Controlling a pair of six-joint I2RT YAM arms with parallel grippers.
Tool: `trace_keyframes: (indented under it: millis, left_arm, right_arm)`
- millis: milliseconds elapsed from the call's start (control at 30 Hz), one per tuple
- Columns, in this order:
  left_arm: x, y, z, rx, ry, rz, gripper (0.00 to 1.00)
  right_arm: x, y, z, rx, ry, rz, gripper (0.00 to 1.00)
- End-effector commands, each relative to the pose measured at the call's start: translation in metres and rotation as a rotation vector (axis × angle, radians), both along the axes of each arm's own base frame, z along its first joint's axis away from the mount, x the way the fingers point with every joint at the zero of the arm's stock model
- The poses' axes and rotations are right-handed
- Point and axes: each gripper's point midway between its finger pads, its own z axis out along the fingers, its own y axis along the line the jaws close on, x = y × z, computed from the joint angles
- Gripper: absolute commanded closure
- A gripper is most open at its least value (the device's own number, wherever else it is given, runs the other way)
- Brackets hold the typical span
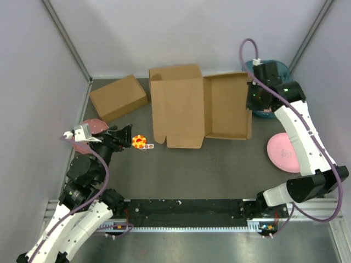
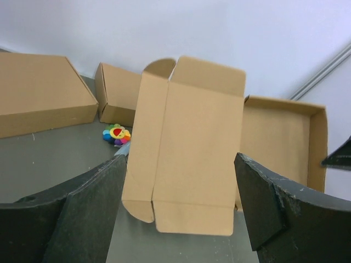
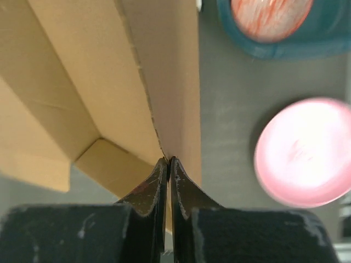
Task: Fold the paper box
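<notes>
Paper box point(image 1: 200, 107) is held up over mid-desk point(image 1: 208, 175), half-formed: tray walls up on the right, lid panel with its flaps to the left. Right gripper point(image 3: 168, 162) closed, pinching the top edge of the tray's right wall. Left gripper point(image 1: 122, 137) wide open, holding nothing, well apart from the box. Risk: the thin pinch could slip or crease the wall, and the unbraced box may swing if pulled.

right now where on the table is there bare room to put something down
Bare: the wide strip between the paper box and the base rail, bordered by the toy and right pink plate. Crowded: back right, where bowl, right pincer and box wall meet.
</notes>
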Motion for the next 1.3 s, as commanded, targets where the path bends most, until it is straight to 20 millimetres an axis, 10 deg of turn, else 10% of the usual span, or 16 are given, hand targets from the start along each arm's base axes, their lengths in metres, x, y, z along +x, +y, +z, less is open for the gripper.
trace_keyframes:
  millis: [0,367,767,933,1267]
  left_arm:
    - [-0.001,-0.003,0.016,-0.018,-0.045,-0.021,0.15]
    - [0.005,-0.025,-0.018,-0.025,0.027,-0.103,0.16]
    - [0.014,-0.061,-0.095,-0.007,0.202,-0.226,0.18]
    - [0.017,-0.067,-0.120,0.014,0.263,-0.242,0.18]
    - [0.014,-0.089,-0.164,0.034,0.404,-0.334,0.17]
  right_arm:
    - [-0.043,0.031,-0.019,0.490,0.175,-0.075,1.00]
    - [-0.065,0.052,-0.056,0.995,0.086,-0.400,1.00]
    - [-0.113,0.067,-0.170,1.013,0.170,-0.431,0.93]
    - [-0.123,0.059,-0.170,0.890,0.179,-0.355,0.46]
    - [-0.117,0.002,-0.107,0.464,-0.010,-0.233,0.26]
